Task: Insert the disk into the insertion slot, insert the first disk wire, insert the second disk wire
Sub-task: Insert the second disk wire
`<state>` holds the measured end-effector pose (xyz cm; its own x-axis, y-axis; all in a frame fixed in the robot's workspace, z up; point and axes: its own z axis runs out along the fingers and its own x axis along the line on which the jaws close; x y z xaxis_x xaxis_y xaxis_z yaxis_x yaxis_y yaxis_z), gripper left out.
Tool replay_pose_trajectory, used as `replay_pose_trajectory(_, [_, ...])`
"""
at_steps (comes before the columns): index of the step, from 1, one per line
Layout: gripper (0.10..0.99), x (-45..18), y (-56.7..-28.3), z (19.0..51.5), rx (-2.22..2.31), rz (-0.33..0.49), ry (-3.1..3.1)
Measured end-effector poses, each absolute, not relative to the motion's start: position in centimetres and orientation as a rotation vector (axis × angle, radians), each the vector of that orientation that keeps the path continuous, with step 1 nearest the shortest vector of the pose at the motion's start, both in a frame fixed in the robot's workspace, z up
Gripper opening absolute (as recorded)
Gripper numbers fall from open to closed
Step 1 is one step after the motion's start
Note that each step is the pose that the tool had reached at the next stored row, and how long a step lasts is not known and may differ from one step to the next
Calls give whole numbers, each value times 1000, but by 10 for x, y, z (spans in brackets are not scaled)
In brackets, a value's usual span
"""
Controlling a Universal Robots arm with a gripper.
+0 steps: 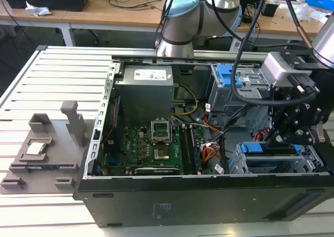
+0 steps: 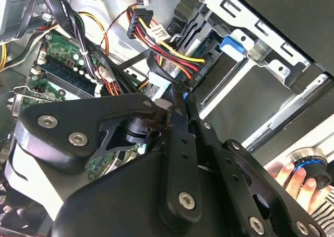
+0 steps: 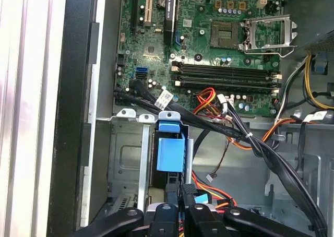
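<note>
The disk [image 1: 253, 147] lies in the insertion slot [image 1: 313, 161], the low grey cage at the case's near corner on the exterior view's right. Its blue carrier [image 3: 169, 153] shows between the cage's metal walls [image 3: 125, 153] in the first wrist view. My gripper [image 1: 279, 138] hangs right over the disk's end. Its fingers [image 2: 177, 122] are shut on the black plug of a disk wire [image 2: 172, 51] with red, yellow and black strands. A light blue cable end [image 3: 201, 198] lies just beside the gripper [image 3: 177, 190].
The taller cage with a blue latch [image 1: 229, 75] stands behind. Black cable bundles [image 3: 250, 143] cross between the motherboard [image 1: 156, 148] and the cage. A person's hand [image 2: 292, 177] rests on a blue-ringed knob outside the case. A grey fixture [image 1: 39, 153] sits at the exterior view's left.
</note>
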<state>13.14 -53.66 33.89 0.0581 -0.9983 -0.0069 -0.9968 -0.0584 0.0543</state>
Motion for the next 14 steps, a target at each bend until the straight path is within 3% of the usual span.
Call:
replay_pose_trajectory(7, [149, 131, -537, 335, 2260, -66, -2132])
replay_pose_trajectory(9, [227, 131, -537, 335, 2260, -66, -2132])
replay_pose_trajectory(12, [227, 131, -535, 352, 2255, -57, -2128])
replay_pose_trajectory(13, [216, 131, -535, 355, 2254, -54, -2127])
replay_pose_trajectory(14, [106, 131, -534, 361, 2253, -52, -2126])
